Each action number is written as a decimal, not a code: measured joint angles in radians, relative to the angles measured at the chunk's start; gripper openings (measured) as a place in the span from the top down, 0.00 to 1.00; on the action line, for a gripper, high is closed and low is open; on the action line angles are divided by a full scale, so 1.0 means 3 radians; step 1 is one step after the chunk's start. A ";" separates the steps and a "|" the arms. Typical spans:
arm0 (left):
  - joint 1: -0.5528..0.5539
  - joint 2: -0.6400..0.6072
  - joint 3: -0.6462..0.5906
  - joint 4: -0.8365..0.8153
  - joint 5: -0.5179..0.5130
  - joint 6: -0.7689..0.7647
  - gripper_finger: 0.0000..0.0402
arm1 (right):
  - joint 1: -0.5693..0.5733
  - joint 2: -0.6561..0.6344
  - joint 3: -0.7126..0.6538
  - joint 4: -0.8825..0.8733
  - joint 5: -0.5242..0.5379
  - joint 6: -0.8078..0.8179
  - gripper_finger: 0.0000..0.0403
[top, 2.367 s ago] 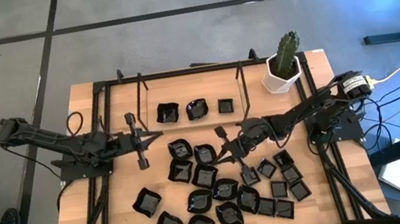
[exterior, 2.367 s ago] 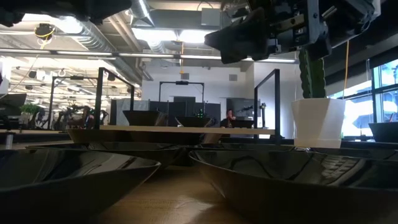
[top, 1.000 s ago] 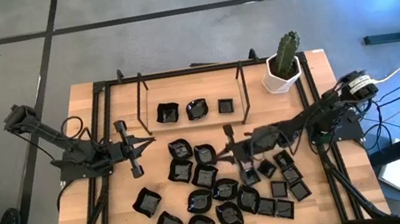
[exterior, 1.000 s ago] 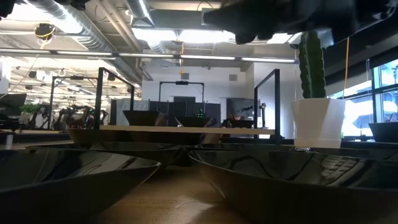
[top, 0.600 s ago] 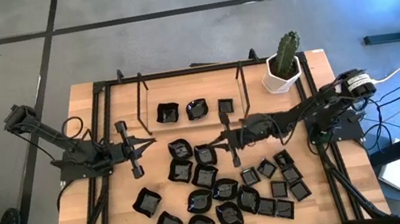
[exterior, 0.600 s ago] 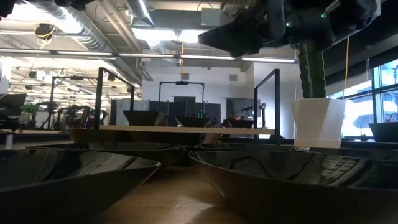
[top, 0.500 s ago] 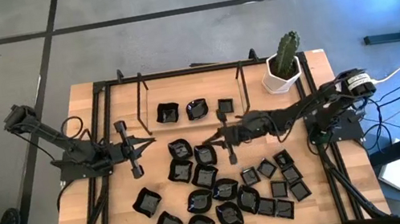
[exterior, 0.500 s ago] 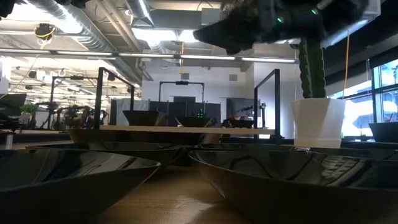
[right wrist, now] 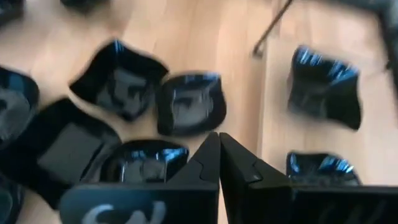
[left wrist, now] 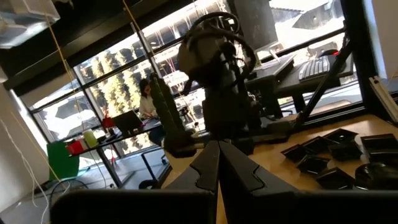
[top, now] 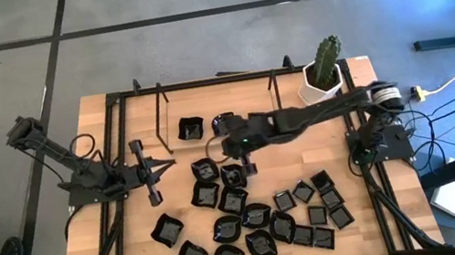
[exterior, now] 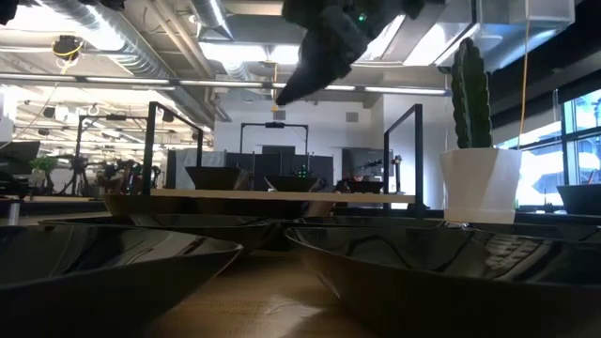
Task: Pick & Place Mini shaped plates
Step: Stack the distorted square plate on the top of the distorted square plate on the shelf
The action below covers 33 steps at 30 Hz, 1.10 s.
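Your right gripper [top: 233, 148] hovers at frame centre, fingers pressed together and empty: spread them before dropping squarely over one small black plate [top: 233, 177].

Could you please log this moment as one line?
left gripper: shut, parked | right gripper: shut, empty, over plates

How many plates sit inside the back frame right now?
2 visible: left plate at the frame's left end, middle plate partly under the right arm, which may hide another.
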 joint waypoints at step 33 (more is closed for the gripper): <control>-0.0048 -0.0001 0.0000 -0.0176 0.0002 -0.0042 0.99 | 0.0442 0.1085 0.1247 -0.1841 -0.0775 -0.0483 0.56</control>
